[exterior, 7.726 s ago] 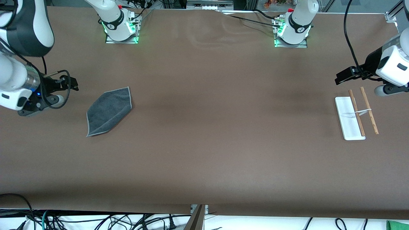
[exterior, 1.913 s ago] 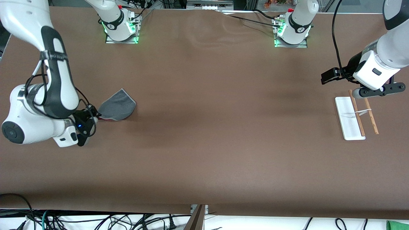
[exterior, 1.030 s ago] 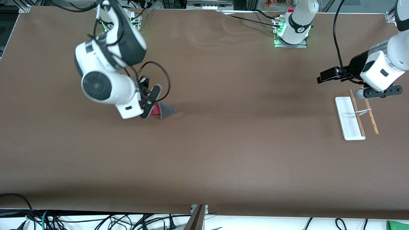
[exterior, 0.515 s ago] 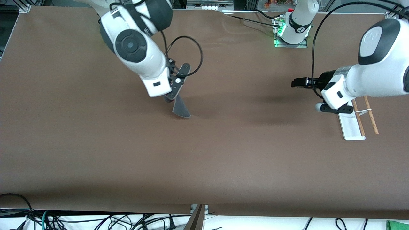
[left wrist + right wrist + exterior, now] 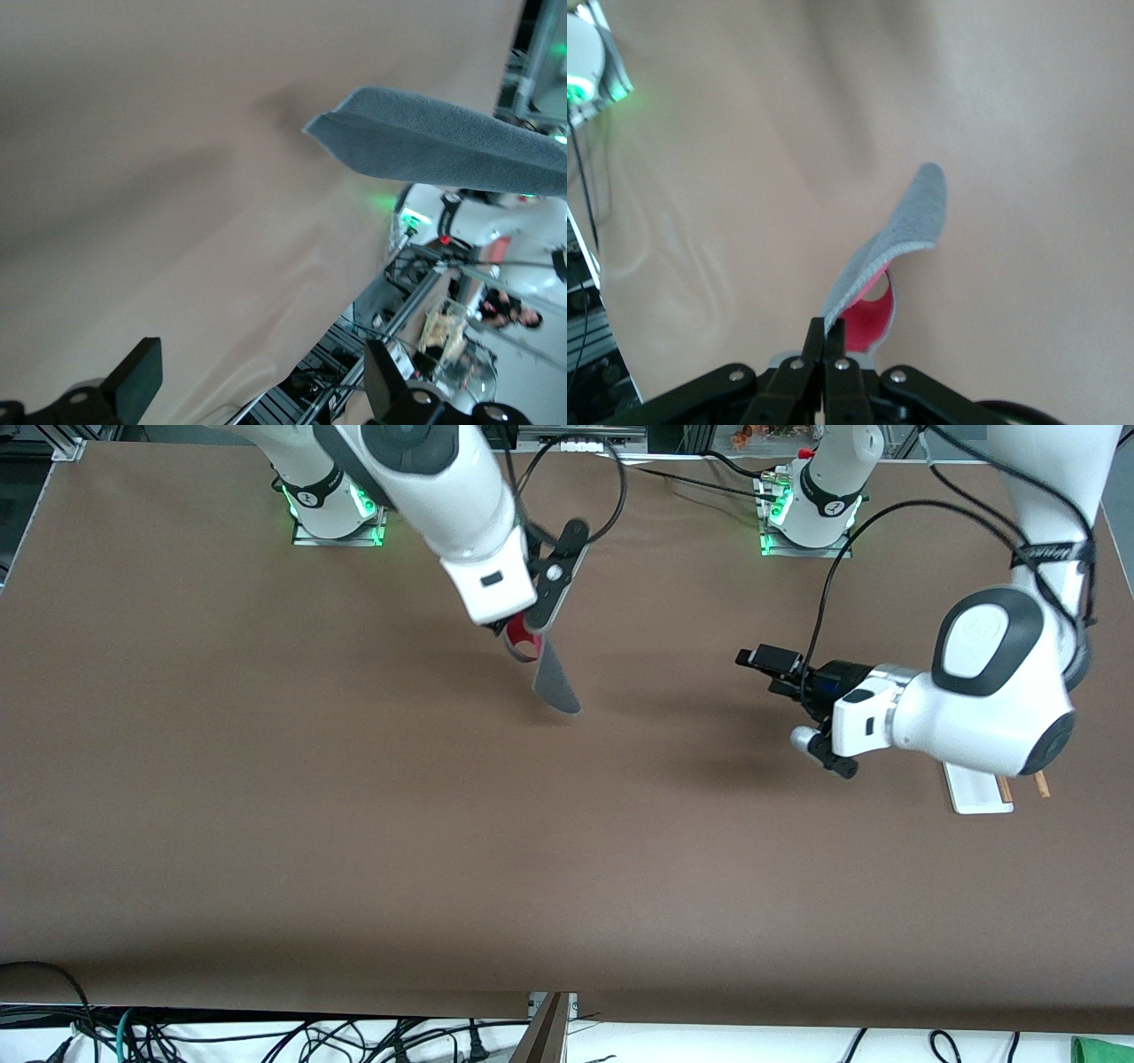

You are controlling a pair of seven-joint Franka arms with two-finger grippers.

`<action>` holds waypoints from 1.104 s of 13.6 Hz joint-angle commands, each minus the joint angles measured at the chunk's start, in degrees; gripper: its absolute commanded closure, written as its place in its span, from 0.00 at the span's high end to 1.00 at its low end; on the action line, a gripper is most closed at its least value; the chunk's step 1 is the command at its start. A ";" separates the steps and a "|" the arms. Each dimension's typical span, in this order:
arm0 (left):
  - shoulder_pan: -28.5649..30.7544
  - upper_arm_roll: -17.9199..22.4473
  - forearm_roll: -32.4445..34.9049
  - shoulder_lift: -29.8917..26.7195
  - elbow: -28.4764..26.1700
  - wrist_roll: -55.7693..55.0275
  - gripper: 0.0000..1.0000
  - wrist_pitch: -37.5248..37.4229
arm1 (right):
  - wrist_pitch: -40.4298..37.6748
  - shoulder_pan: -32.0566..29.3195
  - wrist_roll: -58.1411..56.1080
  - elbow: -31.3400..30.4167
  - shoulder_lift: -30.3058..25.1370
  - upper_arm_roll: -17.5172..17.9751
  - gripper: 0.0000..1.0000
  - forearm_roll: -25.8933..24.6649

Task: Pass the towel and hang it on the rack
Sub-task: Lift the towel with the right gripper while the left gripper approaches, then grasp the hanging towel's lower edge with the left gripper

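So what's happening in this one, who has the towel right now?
The right arm's tool is shut on one end of the dark grey towel, which hangs above the middle of the table and shows a red inner side. The left arm's tool is open and empty, pointed toward the towel with a gap between them. The rack stands at the left arm's end of the table, mostly hidden under that arm, with nothing on the part that shows.
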 commanded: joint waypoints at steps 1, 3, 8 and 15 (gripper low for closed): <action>-2.39 0.21 -2.19 4.31 2.58 11.45 1.00 -1.30 | 2.31 -0.12 3.46 0.95 0.28 3.65 0.00 0.22; -3.01 0.13 -5.87 6.60 2.05 22.08 1.00 -1.30 | 4.76 -0.03 4.62 1.04 0.28 5.76 0.00 0.05; -3.89 -0.49 -13.08 10.38 1.52 45.72 1.00 -1.92 | 9.17 2.52 7.61 0.95 0.28 6.03 0.00 -0.30; -3.45 -1.02 -19.87 19.17 0.03 68.44 1.00 -5.08 | 13.48 4.37 9.71 1.04 0.19 6.03 0.00 -0.48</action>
